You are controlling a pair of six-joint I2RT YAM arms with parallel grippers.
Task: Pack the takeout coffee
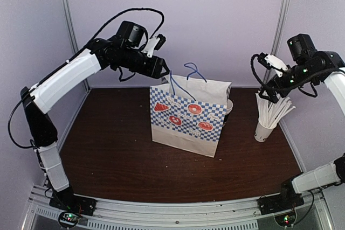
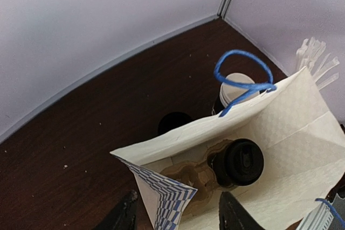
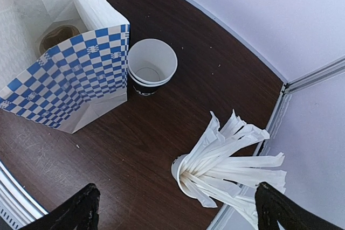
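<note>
We saw the left gripper (image 2: 180,218) hanging over the bag (image 2: 294,127), its fingers apart and holding nothing. Straight below it the coffee (image 2: 243,161), lid on, sat upright inside the bag in a brown carrier (image 2: 186,179). The bag stood in the middle of the table (image 1: 108,149), towards the far edge. The right gripper (image 3: 178,216), also spread and empty, hovered above the straws (image 3: 226,160) near the right edge, with the cup stack (image 3: 152,65) just beside the bag. We judged the coffee packed; the right gripper had still to close at the straws.
</note>
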